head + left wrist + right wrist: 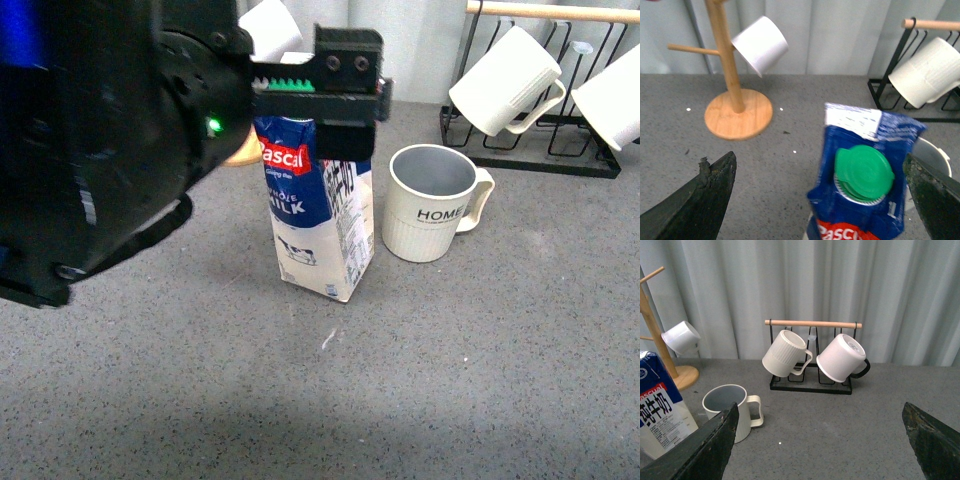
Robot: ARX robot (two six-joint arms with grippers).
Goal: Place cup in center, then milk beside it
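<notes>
Here, the left tool gapes around the "Pascual" milk, beside the "HOME" cup.

Milk carton looks like glossy printed card with a ribbed green plastic cap. Next to it the HOME cup is matt ribbed ceramic, on a speckled grey tabletop.

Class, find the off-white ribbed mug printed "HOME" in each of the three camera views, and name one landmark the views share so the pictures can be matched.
Front view: the off-white ribbed "HOME" mug stands right of centre, beside the blue-and-white milk carton.
Left wrist view: only a sliver of its rim shows behind the carton, near the picture's edge.
Right wrist view: it stands lower left, next to the carton.
Shared landmark: the milk carton.
</notes>
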